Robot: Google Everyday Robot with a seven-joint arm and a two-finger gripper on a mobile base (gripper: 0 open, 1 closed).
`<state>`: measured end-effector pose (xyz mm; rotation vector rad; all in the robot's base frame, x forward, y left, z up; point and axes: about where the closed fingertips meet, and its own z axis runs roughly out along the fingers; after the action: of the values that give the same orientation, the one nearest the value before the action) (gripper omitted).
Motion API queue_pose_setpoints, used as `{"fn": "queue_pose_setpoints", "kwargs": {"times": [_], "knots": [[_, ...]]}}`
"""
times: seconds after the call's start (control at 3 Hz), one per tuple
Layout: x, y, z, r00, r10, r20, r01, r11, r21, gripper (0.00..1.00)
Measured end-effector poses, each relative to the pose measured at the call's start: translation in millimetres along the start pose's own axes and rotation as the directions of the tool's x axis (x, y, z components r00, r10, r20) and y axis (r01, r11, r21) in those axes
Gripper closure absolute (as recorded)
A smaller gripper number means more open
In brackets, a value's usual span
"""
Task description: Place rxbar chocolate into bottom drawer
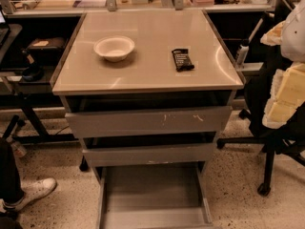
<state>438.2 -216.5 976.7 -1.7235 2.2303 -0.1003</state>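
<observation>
The rxbar chocolate (182,59), a small black-wrapped bar, lies flat on the grey cabinet top (157,27), right of centre. The bottom drawer (152,192) is pulled out toward me at floor level, and its flat grey floor is bare. My right gripper is in view, open, at the right edge of the camera view.
A white bowl (114,48) sits on the cabinet top, left of the bar. Two grey-fronted drawers (145,122) above the bottom one stand slightly ajar. An office chair (279,109) stands at the right. A person's leg and white shoe (33,190) are at the lower left.
</observation>
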Motion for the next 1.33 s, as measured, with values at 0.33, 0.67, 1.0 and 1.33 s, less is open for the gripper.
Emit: {"fn": "queue_pose_setpoints", "kwargs": {"times": [0.33,0.67,1.0,1.33], "knots": [[0,0,0,1.0,0.0,0.0,0.0,1.0,0.0,0.0],[-2,-11,5,0.999,0.043,0.008,-0.043,0.999,-0.011,0.0],[-7,-38,21,0.993,0.122,0.007,-0.121,0.9918,-0.039,0.0],[-16,-64,36,0.986,0.168,-0.018,-0.169,0.9836,-0.063,0.0]]}}
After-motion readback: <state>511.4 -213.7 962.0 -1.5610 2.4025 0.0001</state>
